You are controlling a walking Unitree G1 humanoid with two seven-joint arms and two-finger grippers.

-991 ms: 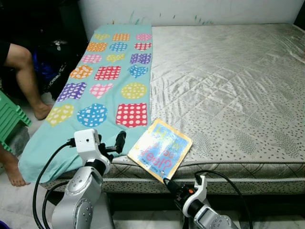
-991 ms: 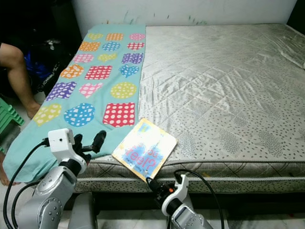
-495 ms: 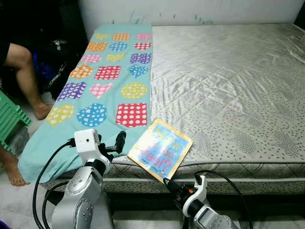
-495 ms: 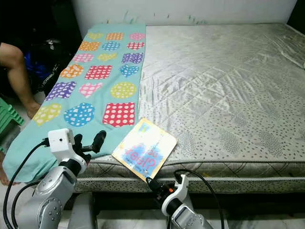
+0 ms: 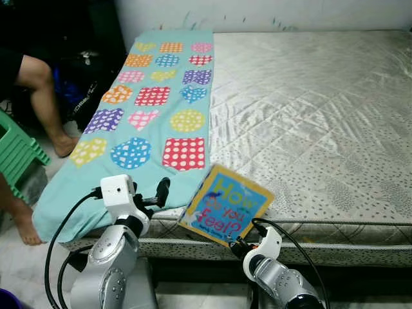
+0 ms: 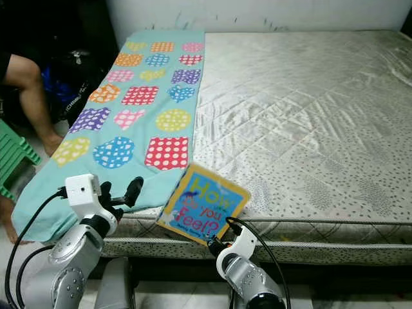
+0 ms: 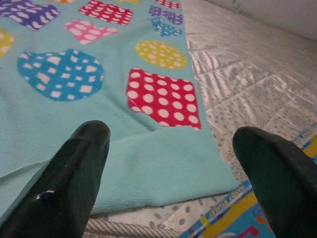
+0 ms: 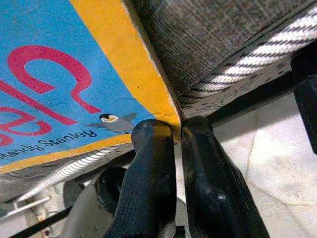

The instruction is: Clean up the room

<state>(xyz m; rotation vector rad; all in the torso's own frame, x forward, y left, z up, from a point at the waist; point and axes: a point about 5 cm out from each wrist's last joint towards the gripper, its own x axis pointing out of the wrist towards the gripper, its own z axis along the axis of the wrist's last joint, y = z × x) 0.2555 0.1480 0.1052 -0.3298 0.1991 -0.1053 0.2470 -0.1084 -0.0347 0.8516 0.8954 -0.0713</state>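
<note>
A blue and yellow picture book (image 5: 225, 205) titled "How do you Feel?" lies tilted over the front edge of the mattress (image 5: 309, 116). My right gripper (image 8: 177, 130) is shut on the book's lower corner, just below the bed's edge (image 6: 214, 248). My left gripper (image 7: 171, 134) hovers open over the near end of a teal blanket (image 5: 148, 116) with coloured spotted patches. Nothing is between its fingers (image 7: 84, 148). In the eye views the left gripper (image 5: 161, 191) is at the bed's front left, beside the book.
A person sits at the left, one bare leg (image 5: 45, 96) near the bed and a foot (image 5: 24, 228) on the floor. A green stool (image 5: 16, 151) stands at the far left. Dark bags (image 5: 84, 84) lie between the person and the bed. White tile floor runs below the bed.
The right gripper has moved slightly down at the mattress edge with the book, which has turned so its title now reads upright. The camera shifted slightly. The left arm has not moved.
</note>
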